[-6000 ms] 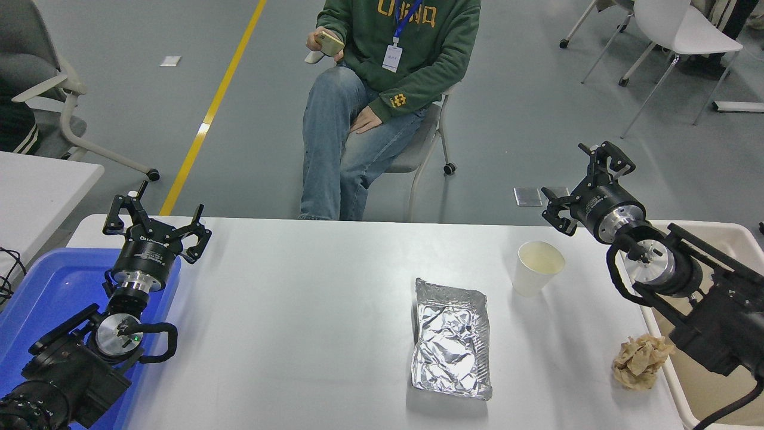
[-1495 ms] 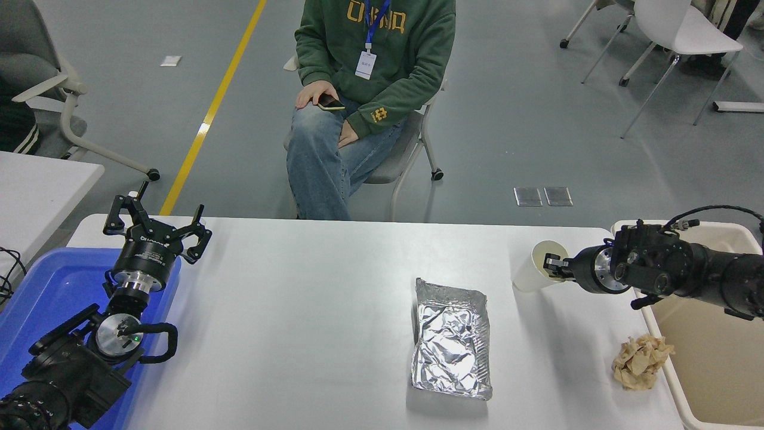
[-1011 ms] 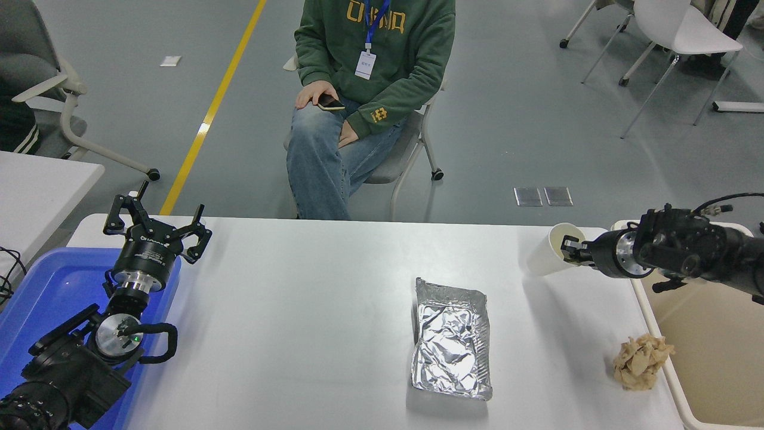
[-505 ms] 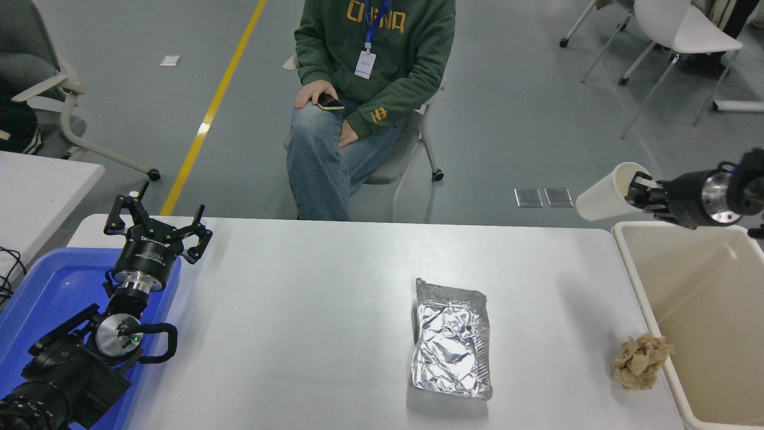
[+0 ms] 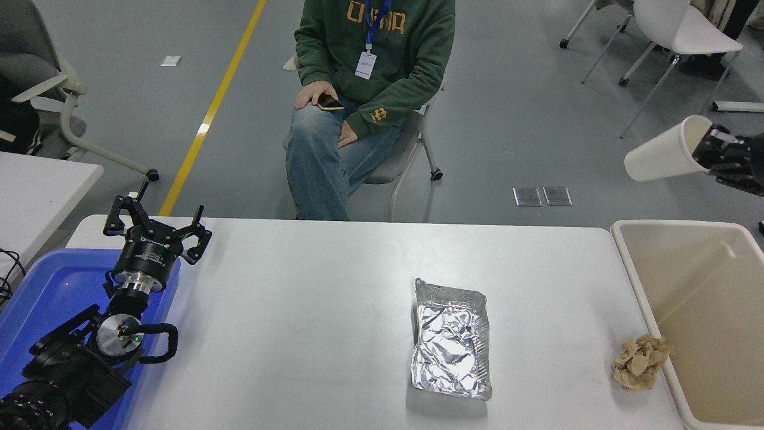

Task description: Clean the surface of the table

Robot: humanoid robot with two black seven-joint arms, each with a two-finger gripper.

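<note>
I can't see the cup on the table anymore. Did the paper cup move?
Yes. The paper cup went up and right, off the table surface, held tilted by the right gripper above the bin.

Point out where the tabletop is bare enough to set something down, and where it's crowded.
The table surface is bare between the left gripper above the blue tray and the foil container, and along the far edge. A narrower strip separates the foil from the crumpled paper, which crowds the beige bin.

Bright, even overhead light — sharp focus throughout. The crumpled foil (image 5: 451, 341) glints with small highlights and casts a soft shadow toward the camera; the table surface (image 5: 310, 310) shows faint sheen.
</note>
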